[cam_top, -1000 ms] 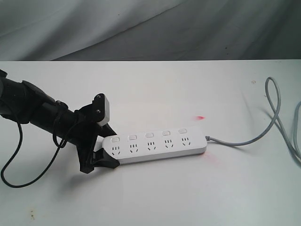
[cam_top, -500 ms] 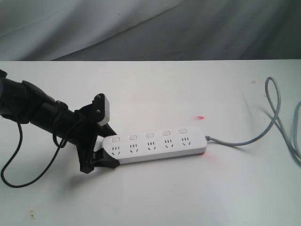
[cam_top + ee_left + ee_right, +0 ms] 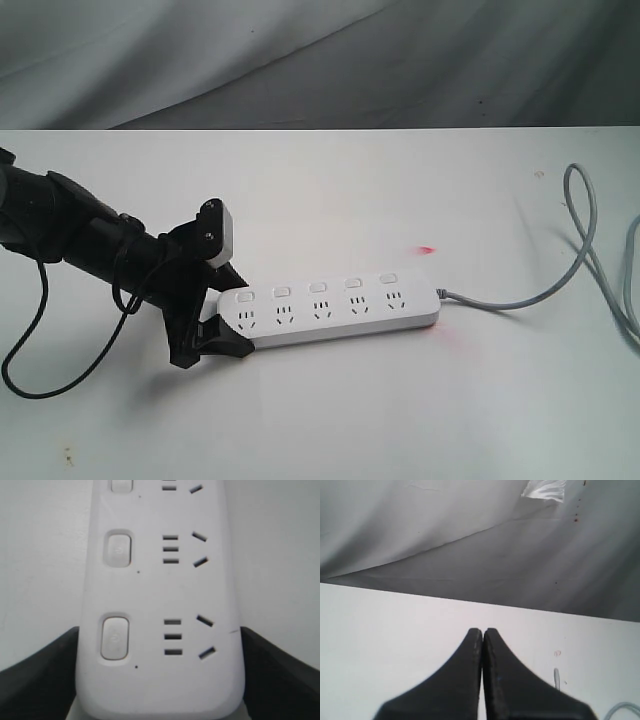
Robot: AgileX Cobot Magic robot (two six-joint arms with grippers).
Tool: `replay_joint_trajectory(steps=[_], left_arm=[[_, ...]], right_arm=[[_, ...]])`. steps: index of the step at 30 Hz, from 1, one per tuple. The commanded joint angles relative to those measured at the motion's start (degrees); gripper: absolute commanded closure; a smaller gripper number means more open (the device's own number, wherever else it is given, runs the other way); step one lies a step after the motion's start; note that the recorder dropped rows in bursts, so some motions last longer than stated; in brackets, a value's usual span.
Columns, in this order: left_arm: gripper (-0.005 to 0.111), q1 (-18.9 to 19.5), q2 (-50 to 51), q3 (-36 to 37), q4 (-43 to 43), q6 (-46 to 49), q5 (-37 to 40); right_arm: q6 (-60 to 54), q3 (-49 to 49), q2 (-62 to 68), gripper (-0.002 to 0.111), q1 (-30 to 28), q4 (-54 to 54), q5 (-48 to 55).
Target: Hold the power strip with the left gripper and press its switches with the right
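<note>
The left hand (image 3: 233,313) stands spread wide across the near-left end of the power strip (image 3: 330,308), one black finger pressed to each long edge, so the strip is clamped by its width. In the left wrist view the fingers (image 3: 35,680) come up to both sides of the rounded end, with no gap showing between plastic and finger. Its thick black arm comes in from the left edge of the exterior view, low over the surface (image 3: 400,430), with a thin black cable (image 3: 30,345) looping down beside it.

The strip lies flat on the white surface, a little left of the middle, running slightly uphill to the right. Its row of switches (image 3: 317,287) sits along the far long edge, uncovered, with the socket holes nearer the camera. The grey cord (image 3: 560,280) leaves the right end and curves off toward the right edge.

The right hand (image 3: 482,632) shows only in its own wrist view: its fingers are pressed together with nothing between them, held above bare surface well away from the strip.

Open surface lies all round the strip on the far, near and right sides. A small red spot of light (image 3: 427,249) sits beyond the strip's right end. A grey cloth (image 3: 300,60) hangs behind the far edge.
</note>
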Motion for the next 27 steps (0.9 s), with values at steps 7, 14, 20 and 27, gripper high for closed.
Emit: replay_joint_trajectory(steps=[7, 14, 20, 27], left_arm=[[0.107, -0.2, -0.2, -0.2, -0.4, 0.3, 0.1], [0.107, -0.2, -0.2, -0.2, -0.4, 0.3, 0.1], [0.107, -0.2, -0.2, -0.2, -0.4, 0.3, 0.1], [0.107, -0.2, -0.2, -0.2, -0.4, 0.3, 0.1]], right_arm=[[2.2, 12.0, -10.2, 0.108, -5.8, -1.9, -3.7], [0.9, 20.5, -22.5, 0.108, -9.4, -2.5, -3.7], [-3.4, 27.2, -34.0, 0.108, -10.6, -2.8, -3.6], [-5.3, 33.6, -41.9, 0.108, -10.6, -2.7, -2.0]])
